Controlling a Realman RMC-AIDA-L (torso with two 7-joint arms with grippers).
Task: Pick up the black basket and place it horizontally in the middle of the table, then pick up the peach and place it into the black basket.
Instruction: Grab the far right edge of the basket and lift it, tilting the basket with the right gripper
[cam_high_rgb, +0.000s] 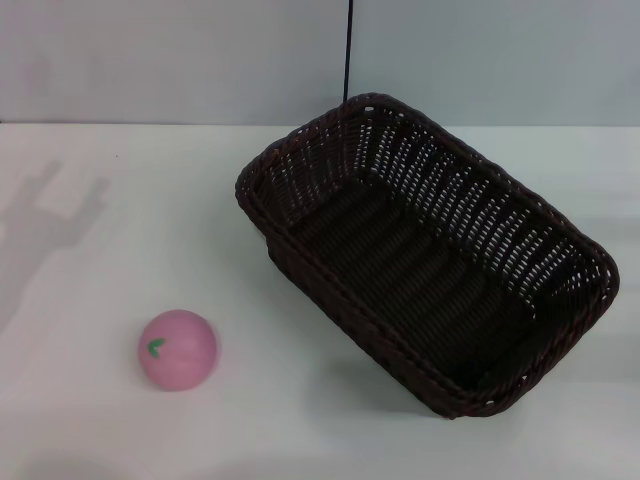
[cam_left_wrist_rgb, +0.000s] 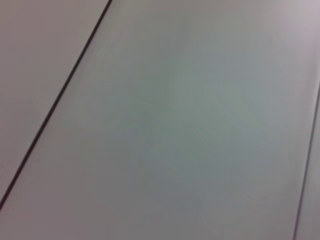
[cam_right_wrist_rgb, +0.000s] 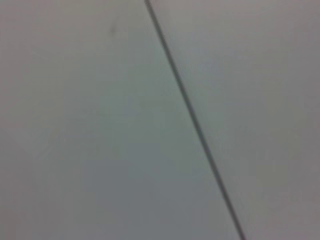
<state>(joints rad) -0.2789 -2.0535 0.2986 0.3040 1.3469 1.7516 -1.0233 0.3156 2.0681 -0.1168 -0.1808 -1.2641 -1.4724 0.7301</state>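
A white tabletop (cam_high_rgb: 90, 420) is being shown; the basket (cam_high_rgb: 425, 250) is lying diagonally at right, the peach (cam_high_rgb: 178, 349) lower left; the left end effector, seen only by its shadow, is open; the right one is not seen, so its state cannot be told.

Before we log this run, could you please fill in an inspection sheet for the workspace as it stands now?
Surface: white table, with a shadow shaped like a hand at its left.
Job's things: black basket on the table's right, lying diagonally, upright and with nothing in it; peach at front left, apart from the basket.
Clutter: nothing seen.
Hands: the left hand shows only by its shadow, and the right hand does not show in any view; both wrist views show only a pale panel with dark seams.
Cables: nothing seen.
Surroundings: pale wall behind the table, with a thin dark vertical line above the basket.
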